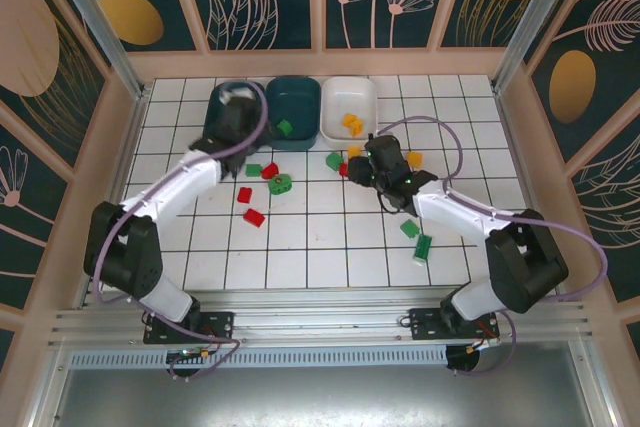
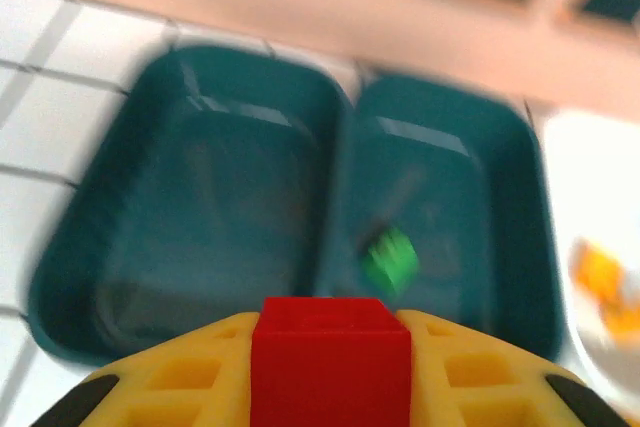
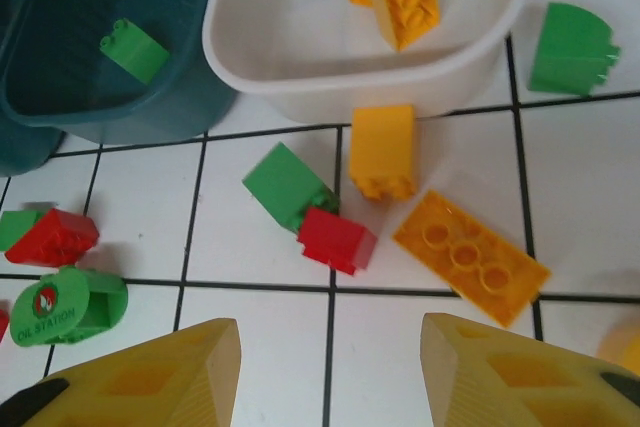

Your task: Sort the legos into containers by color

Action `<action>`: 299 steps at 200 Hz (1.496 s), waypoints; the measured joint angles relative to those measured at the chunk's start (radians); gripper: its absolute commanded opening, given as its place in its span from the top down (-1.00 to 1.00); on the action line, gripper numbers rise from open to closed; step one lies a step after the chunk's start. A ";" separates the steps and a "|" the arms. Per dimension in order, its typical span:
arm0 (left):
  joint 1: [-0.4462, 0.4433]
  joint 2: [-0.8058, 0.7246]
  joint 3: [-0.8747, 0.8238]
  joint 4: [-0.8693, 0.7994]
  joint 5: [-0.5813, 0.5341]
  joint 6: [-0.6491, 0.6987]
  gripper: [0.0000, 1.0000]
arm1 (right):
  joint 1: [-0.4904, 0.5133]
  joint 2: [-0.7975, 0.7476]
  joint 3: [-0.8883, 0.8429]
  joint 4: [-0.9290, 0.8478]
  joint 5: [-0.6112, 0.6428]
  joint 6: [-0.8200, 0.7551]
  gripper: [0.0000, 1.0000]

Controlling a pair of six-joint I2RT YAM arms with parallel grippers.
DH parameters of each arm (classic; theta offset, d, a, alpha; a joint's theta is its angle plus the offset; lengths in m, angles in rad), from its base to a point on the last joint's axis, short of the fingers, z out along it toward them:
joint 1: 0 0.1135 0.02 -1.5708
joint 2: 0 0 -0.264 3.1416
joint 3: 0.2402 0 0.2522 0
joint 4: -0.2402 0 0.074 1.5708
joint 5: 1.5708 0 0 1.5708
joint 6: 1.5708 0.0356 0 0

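**Top view.** Tiled table [image 1: 300, 247], white squares w/ dark grout, fills the centre; L arm [image 1: 170, 192] runs from lower left up toward the upper-left tub; R arm [image 1: 470, 212] runs from lower right toward centre.

**Containers.** Three in a row at upper centre, side by side: L teal tub [image 1: 216, 127], mid teal tub [image 1: 293, 102], white tub [image 1: 345, 97]; the mid teal tub holds a green brick [image 1: 285, 128]; the white tub holds orange bricks [image 1: 351, 124].

**End effectors.** L gripper [image 1: 237, 109] is over the L teal tub; in the L wrist view its yellow fingers [image 2: 170, 382] are clamped on a red brick [image 2: 330, 362] at bottom centre, w/ both teal tubs blurred above. R gripper [image 3: 330, 347] is at the bottom of the R wrist view; jaws stand apart w/ bare tile between, nothing held.

**Loose legos, R wrist view.**
- Centre: orange block [image 3: 383, 150] touches the white tub's near wall.
- Right of centre, below it: orange plate [image 3: 470, 257] lies flat.
- Centre: green block [image 3: 290, 185] and small red block [image 3: 335, 239] touch each other.
- Upper right: green curved piece [image 3: 572, 47] is just beside the white tub.
- Left edge: red piece [image 3: 55, 237] is above a green round piece [image 3: 65, 307] w/ a printed label.

**Loose legos, top view.** Two red bricks [image 1: 249, 205] lie left of centre; two green bricks [image 1: 417, 237] lie right of centre, near the R arm.
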State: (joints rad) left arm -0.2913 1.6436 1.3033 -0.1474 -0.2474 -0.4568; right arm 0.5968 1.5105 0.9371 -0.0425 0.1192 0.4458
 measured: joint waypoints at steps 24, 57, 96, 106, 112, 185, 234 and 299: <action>0.122 0.158 0.126 0.010 0.032 -0.012 0.79 | 0.043 0.124 0.100 0.015 -0.025 -0.046 -0.16; 0.185 0.432 0.303 -0.045 0.138 -0.022 0.55 | 0.143 0.273 0.202 0.045 -0.081 -0.130 -0.34; 0.188 0.533 0.405 -0.142 0.204 -0.017 -0.47 | 0.240 0.440 0.349 0.045 -0.106 -0.226 -0.48; 0.187 0.531 0.429 -0.150 0.222 -0.011 -0.60 | 0.257 0.475 0.381 0.041 -0.106 -0.239 -0.48; 0.187 0.528 0.439 -0.147 0.227 -0.009 -0.67 | 0.266 0.493 0.402 0.035 -0.106 -0.244 -0.52; 0.187 0.043 -0.068 0.045 0.305 -0.100 -0.97 | 0.297 0.673 0.603 -0.042 -0.055 -0.218 -0.61; 0.188 -0.255 -0.534 0.262 0.387 -0.237 -0.97 | 0.328 0.739 0.655 -0.097 0.042 -0.188 -0.16; 0.188 -0.573 -0.804 0.295 0.408 -0.297 -0.97 | 0.372 0.649 0.503 -0.043 0.172 -0.117 0.23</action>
State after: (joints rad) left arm -0.1036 1.0706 0.4995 0.1474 0.1608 -0.7540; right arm 0.9691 2.1590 1.4399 -0.0853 0.2913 0.3290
